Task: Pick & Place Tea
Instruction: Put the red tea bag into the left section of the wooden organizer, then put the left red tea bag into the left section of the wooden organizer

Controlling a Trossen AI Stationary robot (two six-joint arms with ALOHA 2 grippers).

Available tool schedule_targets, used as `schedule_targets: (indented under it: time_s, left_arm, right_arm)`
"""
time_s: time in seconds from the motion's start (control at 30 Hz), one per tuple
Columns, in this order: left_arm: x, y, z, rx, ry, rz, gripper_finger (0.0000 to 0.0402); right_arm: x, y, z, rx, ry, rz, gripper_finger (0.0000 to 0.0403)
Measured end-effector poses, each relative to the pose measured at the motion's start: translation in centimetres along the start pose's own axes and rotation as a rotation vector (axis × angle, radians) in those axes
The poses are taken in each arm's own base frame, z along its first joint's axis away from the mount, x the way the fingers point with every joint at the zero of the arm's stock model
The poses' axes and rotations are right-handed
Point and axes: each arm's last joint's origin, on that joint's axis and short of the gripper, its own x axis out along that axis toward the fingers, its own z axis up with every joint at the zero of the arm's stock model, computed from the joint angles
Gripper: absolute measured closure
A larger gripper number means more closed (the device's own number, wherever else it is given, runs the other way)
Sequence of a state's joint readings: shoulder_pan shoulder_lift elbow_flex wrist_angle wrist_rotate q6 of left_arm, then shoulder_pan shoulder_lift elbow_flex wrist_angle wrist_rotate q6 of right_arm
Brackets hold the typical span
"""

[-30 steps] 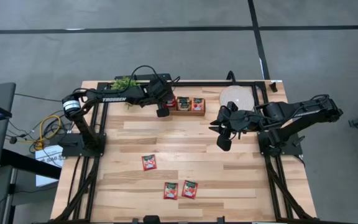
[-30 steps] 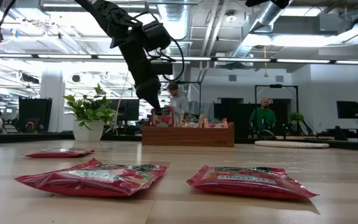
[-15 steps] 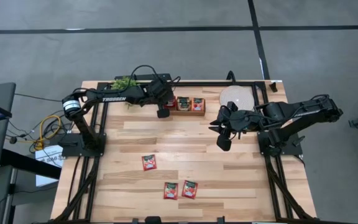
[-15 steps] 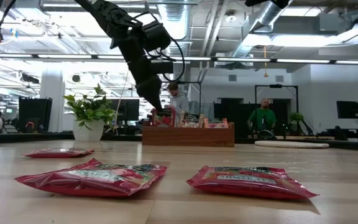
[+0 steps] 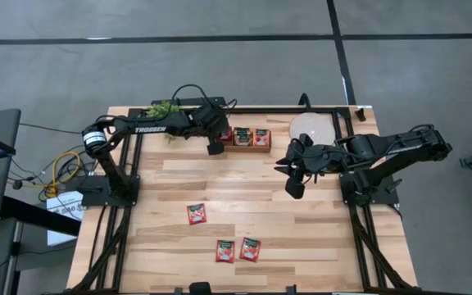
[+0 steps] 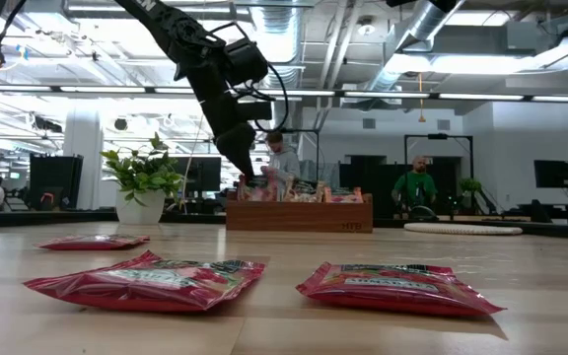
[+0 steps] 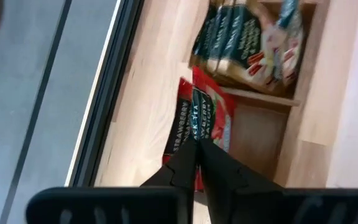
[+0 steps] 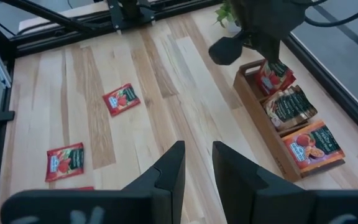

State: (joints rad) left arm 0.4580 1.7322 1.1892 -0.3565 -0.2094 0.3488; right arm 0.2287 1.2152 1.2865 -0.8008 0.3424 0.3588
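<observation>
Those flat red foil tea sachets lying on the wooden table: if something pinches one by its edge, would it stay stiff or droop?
The flat red foil tea sachet looks puffy and crinkled, so it would probably sag a little rather than hold rigid. It seems thin and light, likely to slide if nudged. Its glossy skin could be slippery for a pincer.

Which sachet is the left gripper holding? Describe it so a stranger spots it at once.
At the table's far edge, a wooden box sits between the potted plant and the round pale disc. At its plant-side end compartment the left gripper pinches the red sachet, standing on edge; the packs in the next compartment are dark green and beige.
</observation>
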Motion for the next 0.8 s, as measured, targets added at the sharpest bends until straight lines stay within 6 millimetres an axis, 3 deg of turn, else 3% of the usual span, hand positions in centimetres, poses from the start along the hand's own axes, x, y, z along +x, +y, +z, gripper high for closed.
schedule_targets:
  time_s: [0.53,0.7,0.8]
  left_arm:
    - [0.0,0.8,-0.3,-0.016,0.02,0.048,0.0284]
    - [-2.9,0.8,-0.2,-0.024,0.035,0.094,0.028]
    - [-5.4,-0.6,-0.7,-0.073,0.074,-0.087,0.028]
  right_arm:
    - [0.0,0.0,0.0,0.002,-0.003,0.001,0.0327]
    - [0.0,0.0,0.0,0.001,-0.002,0.001,0.0327]
    - [0.0,0.0,0.0,0.001,-0.001,0.001,0.0327]
